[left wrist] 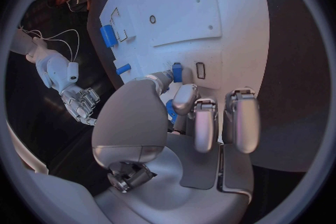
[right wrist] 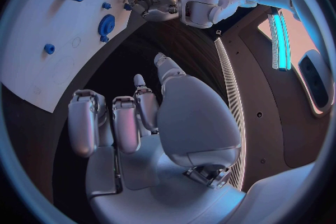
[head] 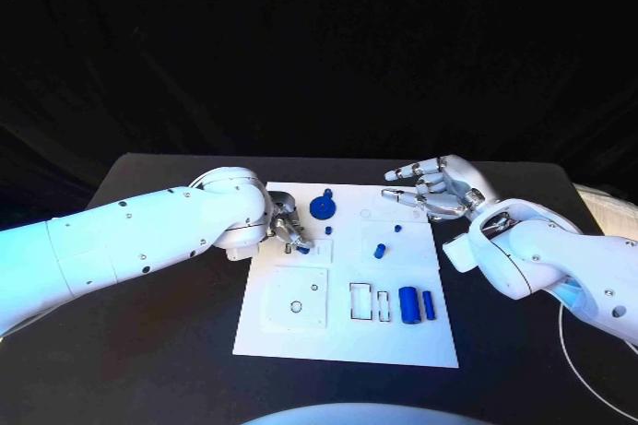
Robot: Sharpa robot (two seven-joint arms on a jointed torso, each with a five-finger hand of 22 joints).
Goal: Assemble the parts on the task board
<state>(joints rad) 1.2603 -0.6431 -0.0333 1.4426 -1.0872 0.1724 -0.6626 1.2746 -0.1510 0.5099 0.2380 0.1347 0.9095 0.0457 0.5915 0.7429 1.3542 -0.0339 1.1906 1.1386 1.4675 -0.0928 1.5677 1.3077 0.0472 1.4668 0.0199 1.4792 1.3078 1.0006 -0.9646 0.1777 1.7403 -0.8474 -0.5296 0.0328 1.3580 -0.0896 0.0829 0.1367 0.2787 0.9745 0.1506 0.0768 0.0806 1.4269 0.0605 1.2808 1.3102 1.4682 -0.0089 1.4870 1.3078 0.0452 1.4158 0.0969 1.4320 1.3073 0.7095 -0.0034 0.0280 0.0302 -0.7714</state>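
— Blue part (left wrist: 177,72) at the task board (head: 399,342)'s left edge, centre frame: who has it?
— Left hand (head: 286,227) pinches it; right hand (head: 436,190) hovers unclenched, upper right.
— Handling?
— Probably light, rigid, slippery plastic; hold its sides.

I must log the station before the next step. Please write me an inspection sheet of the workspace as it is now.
Surface: black table, bare around the plate.
Job's things: white task board in the middle; blue gear near its far edge; two blue cylinders side by side near its right edge, beside empty rectangular slots; small blue peg mid-board.
Clutter: nothing seen.
Hands: left hand over the board's left part, pinching a small blue part at a slot; right hand open above the board's far right corner, holding nothing.
Cables: thin white cable on the table's right side.
Surroundings: dark backdrop.
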